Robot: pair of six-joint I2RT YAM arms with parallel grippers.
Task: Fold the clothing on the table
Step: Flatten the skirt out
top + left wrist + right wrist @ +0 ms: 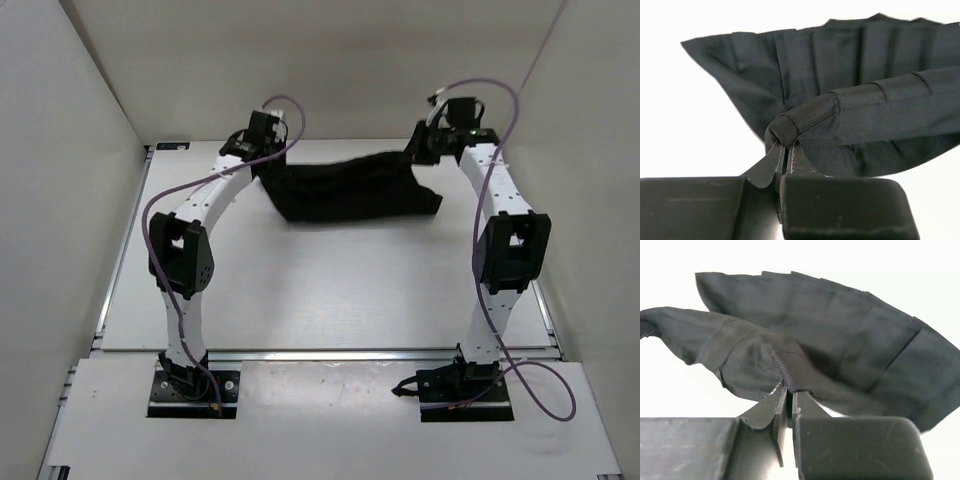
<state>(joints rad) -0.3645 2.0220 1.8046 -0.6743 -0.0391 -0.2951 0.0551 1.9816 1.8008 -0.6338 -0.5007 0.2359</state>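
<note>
So the skirt (345,188) is plain black all over, matte, no print. The pleats just read as slightly darker and lighter stripes. Up close the waistband (840,102) has a fine diagonal twill rib, same black with a bit of grey sheen. The bench (330,290) is flat white, with a silvery rail (330,353) along the front. The walls (60,150) are off-white. The left arm (195,205) and right arm (495,185) are white shells with black joint blocks, and purple cables (148,225) loop off each. The left claw (786,155) and right claw (789,397) are dull black. There's a tiny green light (470,131) on the right wrist. The base plates (228,392) are black.
</note>
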